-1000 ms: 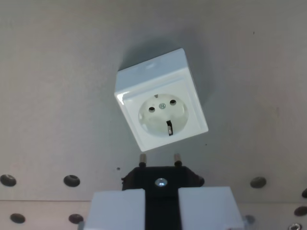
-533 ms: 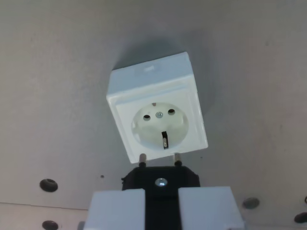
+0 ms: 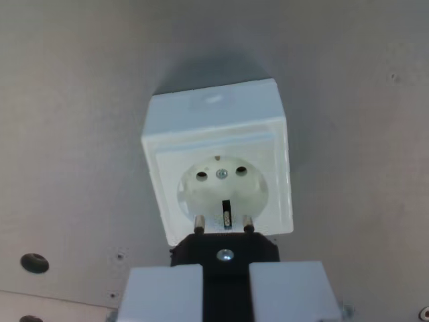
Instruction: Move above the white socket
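Here the tool point(image 3: 226, 285) is clamped on a black plug point(image 3: 225, 248), whose two pins overlap the lower edge of the white socket point(image 3: 218, 164) sitting on the grey counter point(image 3: 74, 134).

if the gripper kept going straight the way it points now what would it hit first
Most likely the white socket. The gripper holds a black plug whose two pins overlap the lower rim of the socket's round face in the wrist view. Depth is unclear, so the gap between them cannot be judged.
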